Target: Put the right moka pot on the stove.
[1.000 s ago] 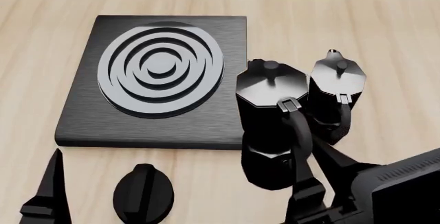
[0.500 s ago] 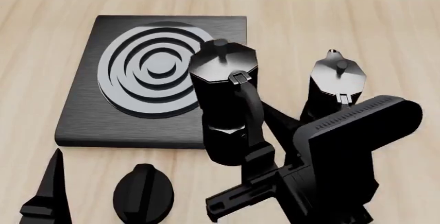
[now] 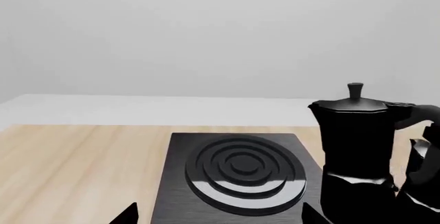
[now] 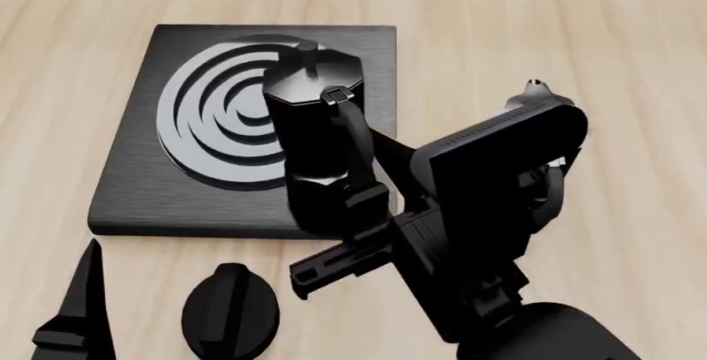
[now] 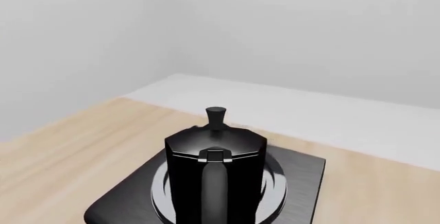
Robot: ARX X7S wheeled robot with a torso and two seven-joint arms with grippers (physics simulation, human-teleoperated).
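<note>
The small glossy black faceted moka pot [image 4: 318, 141] hangs upright over the near right part of the flat square black brushed stove slab [image 4: 132, 186], its knobbed lid above the silvery concentric ring burner [image 4: 221, 124]; whether its base touches the slab cannot be told, since the arm hides it. The right gripper [image 4: 370, 199] pinches the pot's curved handle from the near side, as the head view suggests. Judging by its look, the pot is rigid metal, glossy and probably slippery, top-heavy above its waist, so the handle is the sensible hold, though a pot held there may swing or tip when set down. The second identical black pot [image 4: 536, 95] stands on the wooden desk [image 4: 618, 45], mostly behind the arm. The left gripper [image 4: 78, 314] idles near a black oval knob [image 4: 230, 310]; I cannot tell whether it is spread.
</note>
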